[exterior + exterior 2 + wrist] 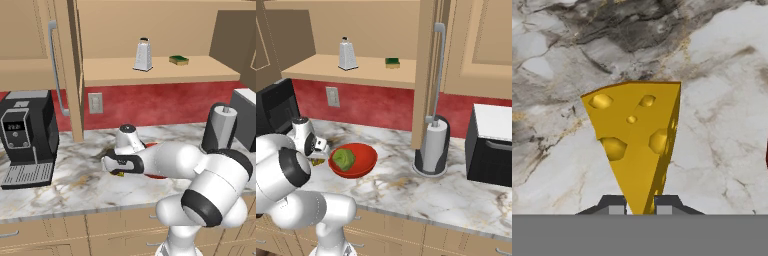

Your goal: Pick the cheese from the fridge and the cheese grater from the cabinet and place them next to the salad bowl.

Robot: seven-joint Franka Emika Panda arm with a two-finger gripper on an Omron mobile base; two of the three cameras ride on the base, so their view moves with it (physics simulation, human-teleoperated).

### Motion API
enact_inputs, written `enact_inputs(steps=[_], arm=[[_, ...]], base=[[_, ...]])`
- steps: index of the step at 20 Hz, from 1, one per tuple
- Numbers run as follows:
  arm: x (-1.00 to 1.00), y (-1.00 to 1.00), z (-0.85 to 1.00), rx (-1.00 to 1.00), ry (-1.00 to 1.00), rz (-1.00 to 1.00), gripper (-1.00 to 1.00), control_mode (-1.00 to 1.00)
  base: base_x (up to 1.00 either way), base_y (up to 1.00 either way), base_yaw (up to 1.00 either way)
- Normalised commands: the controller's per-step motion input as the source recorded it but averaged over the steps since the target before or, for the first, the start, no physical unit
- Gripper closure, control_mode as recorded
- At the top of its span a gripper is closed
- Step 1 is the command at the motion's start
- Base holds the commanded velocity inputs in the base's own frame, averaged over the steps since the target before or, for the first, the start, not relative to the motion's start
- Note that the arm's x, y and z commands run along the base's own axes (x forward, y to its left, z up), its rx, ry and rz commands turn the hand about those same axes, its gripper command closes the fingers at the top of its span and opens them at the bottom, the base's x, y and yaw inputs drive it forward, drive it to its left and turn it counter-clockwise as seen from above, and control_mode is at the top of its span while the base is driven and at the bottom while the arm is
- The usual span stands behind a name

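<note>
The gripper (640, 205) is closed on the narrow tip of the cheese (634, 140), whose long axis runs sideways from the fingers over the marble counter (722, 125) below. The salad bowl (367, 156) stands just beside the hand, so release seems near.

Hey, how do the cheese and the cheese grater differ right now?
The cheese is a yellow-orange wedge with holes; the cheese grater is a silvery tapered box with a dark handle. The cheese sits between the gripper fingertips, low over the marble counter; the cheese grater stands upright on the cabinet shelf, untouched.
</note>
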Motion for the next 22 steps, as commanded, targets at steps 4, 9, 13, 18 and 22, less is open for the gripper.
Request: enact_inputs(steps=[4,9,13,18,22], arm=[[0.06,0.0,-0.15,-0.03,0.0,0.0,1.0,-1.0],[0.06,0.0,-0.14,-0.04,0.0,0.0,1.0,-1.0],[0.0,0.0,-0.16,-0.03,0.0,0.0,1.0,-1.0],[-0.02,-0.12,-0.08,-0.01,0.01,0.0,-1.0,-1.0],[-0.07,-0.21,0.06,0.0,0.01,0.0,-1.0,-1.0]], base=[[0.0,0.0,0.0],[0.0,0.0,0.0],[0.0,0.0,0.0],[0.0,0.0,0.0],[0.0,0.0,0.0]])
